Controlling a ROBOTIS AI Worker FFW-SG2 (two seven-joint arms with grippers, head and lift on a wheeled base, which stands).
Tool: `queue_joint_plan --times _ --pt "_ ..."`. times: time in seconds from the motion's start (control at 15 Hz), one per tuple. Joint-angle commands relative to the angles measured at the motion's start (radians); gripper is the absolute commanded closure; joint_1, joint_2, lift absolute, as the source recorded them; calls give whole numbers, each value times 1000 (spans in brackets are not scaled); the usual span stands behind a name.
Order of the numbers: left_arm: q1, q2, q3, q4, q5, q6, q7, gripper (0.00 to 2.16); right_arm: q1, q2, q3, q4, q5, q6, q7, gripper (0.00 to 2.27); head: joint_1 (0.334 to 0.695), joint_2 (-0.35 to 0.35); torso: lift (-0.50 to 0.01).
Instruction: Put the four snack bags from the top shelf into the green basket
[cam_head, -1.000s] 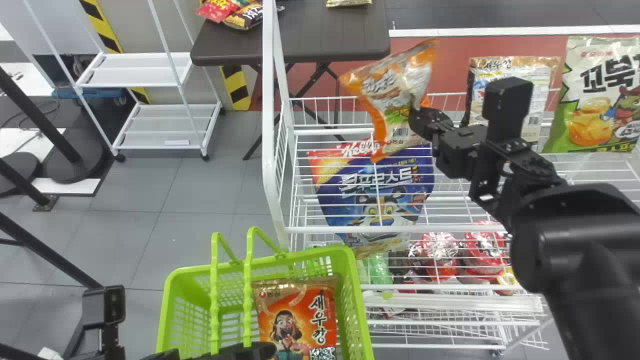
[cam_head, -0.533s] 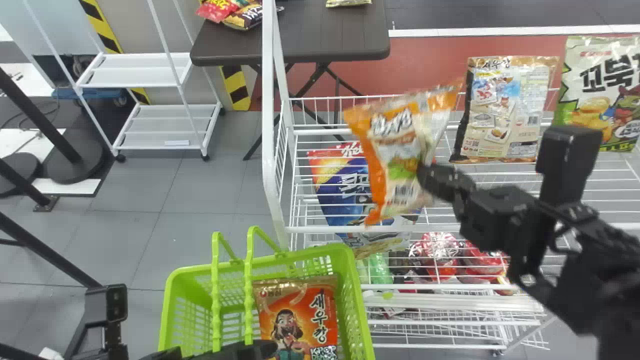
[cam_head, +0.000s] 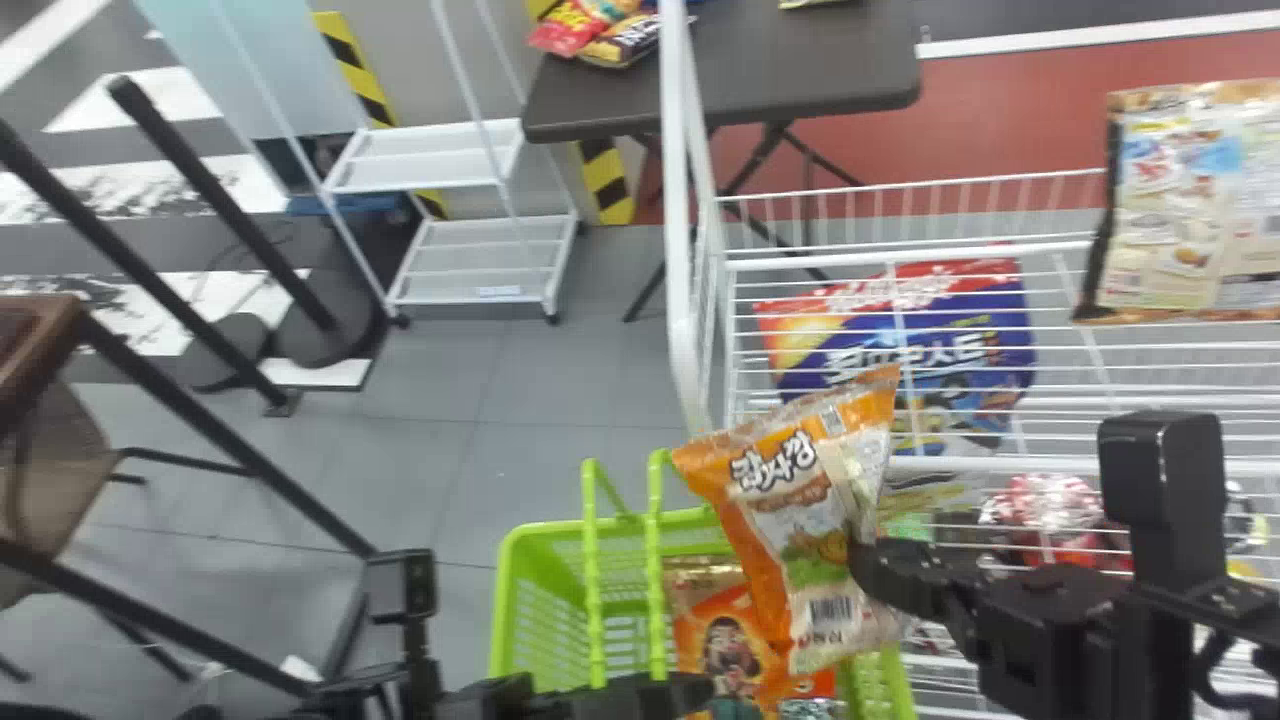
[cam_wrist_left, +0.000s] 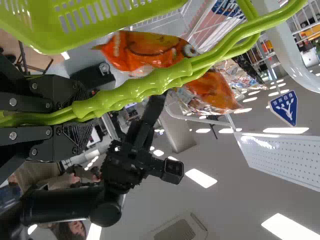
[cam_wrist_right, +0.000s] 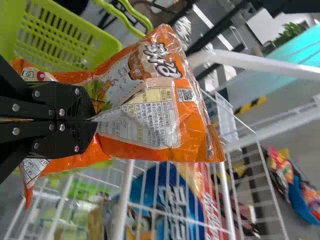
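Note:
My right gripper (cam_head: 865, 565) is at the right side of the green basket (cam_head: 545, 540), shut on the edge of an orange and white snack bag (cam_head: 790, 520) that hangs tilted over the basket's right part. In the right wrist view the gripper (cam_wrist_right: 92, 120) pinches that bag (cam_wrist_right: 135, 100). A red-orange snack bag (cam_head: 725, 640) lies inside the basket, partly covered by the held one. My left gripper (cam_head: 690, 690) is at the basket's near side; in the left wrist view the gripper (cam_wrist_left: 82, 117) is shut on the green handles (cam_wrist_left: 135, 87). On the top shelf stands a beige-backed bag (cam_head: 1190, 200).
The white wire rack (cam_head: 690, 250) rises right behind the basket, its post close to the held bag. A blue and red bag (cam_head: 920, 340) shows through the wires. Behind are a dark table (cam_head: 800, 70) and a white shelf cart (cam_head: 480, 260).
The right gripper has carried the orange and white bag down from the rack to over the basket. The head view has turned left, so the scene stands farther right. The left gripper still holds the handles.

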Motion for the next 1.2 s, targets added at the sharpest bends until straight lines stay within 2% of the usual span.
queue_joint_plan --times 0.0,0.33,0.53,0.6,0.67,0.73,0.93,1.13 --pt "0 0 0 0 0 0 -10 2148 -31 1 62 52 -4 61 -10 2253 695 344 0" --pt "0 -2 -6 0 0 0 -10 2145 -132 6 184 269 -38 67 -36 2253 695 350 0" --pt "0 -3 -9 0 -2 0 -10 2145 -228 21 275 417 -56 33 -59 2229 695 350 0" --pt "0 -3 -9 0 -2 0 -10 2148 -261 21 296 452 -61 33 -61 1845 695 350 0" --pt "0 -3 -8 0 -2 0 -10 2145 -270 21 299 458 -75 33 -61 1031 695 350 0" --pt "2 -3 -6 0 -2 0 -10 2145 -269 18 296 447 -75 36 -61 -2 695 350 0" --pt "0 0 -8 5 0 0 -10 2145 -206 1 218 318 -76 98 -41 33 695 350 0" --pt "-5 1 -11 6 -2 0 -10 2145 -111 -27 74 144 -91 153 -4 56 695 350 0"
